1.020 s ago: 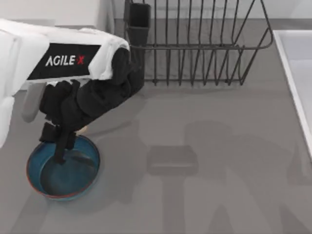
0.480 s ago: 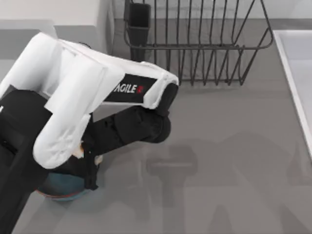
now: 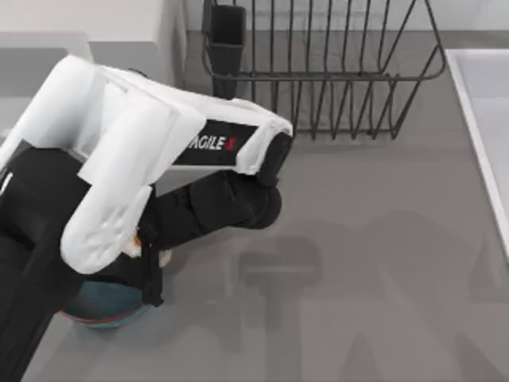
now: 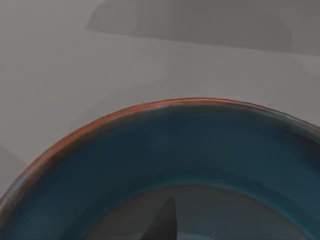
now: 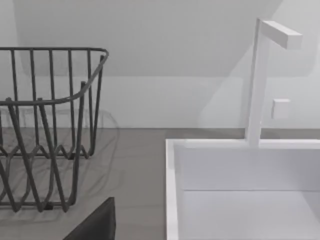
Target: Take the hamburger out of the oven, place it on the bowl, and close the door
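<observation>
So the small cream hamburger with the orange edge [image 3: 140,245] sits in my left gripper [image 3: 149,267], fingers pinched on it, directly above the far rim of the round blue-glazed bowl [image 3: 103,312] at the near left. Drop looks straight down.

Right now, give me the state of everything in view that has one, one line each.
Left gripper: low over the bowl's rim, at the table's left.
Hamburger: at the gripper's fingers, above the bowl; the grip itself is hidden.
Bowl: upright on the table, inside bare where it shows.
Dish rack: upright, nothing in it.
Sink: dry, nothing in it.
</observation>
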You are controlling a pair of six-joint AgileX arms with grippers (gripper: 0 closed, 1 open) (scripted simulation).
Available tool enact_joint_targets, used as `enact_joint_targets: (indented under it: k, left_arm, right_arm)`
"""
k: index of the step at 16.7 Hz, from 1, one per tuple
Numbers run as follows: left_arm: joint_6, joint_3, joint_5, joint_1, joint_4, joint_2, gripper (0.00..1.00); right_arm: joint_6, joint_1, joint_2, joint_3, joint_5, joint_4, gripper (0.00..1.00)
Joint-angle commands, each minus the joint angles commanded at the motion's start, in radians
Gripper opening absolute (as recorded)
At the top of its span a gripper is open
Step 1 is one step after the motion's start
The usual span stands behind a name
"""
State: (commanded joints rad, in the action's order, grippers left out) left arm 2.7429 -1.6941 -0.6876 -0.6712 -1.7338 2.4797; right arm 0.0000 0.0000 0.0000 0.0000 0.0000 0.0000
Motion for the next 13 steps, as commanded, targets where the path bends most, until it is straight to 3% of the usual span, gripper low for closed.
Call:
enact_joint_targets:
  k: [6, 11, 13]
  left_arm:
    - [-0.02, 0.187, -0.043, 0.043, 0.115, -0.045, 0.0]
    - [-0.023, 0.213, -0.05, 0.05, 0.134, -0.052, 0.0]
    - [-0.023, 0.213, -0.05, 0.05, 0.134, -0.052, 0.15]
  right_arm:
    - [0.0, 0.0, 0.0, 0.0, 0.0, 0.0, 1.0]
    - [0.0, 0.0, 0.0, 0.0, 0.0, 0.0, 1.0]
    - [0.0, 0.0, 0.0, 0.0, 0.0, 0.0, 1.0]
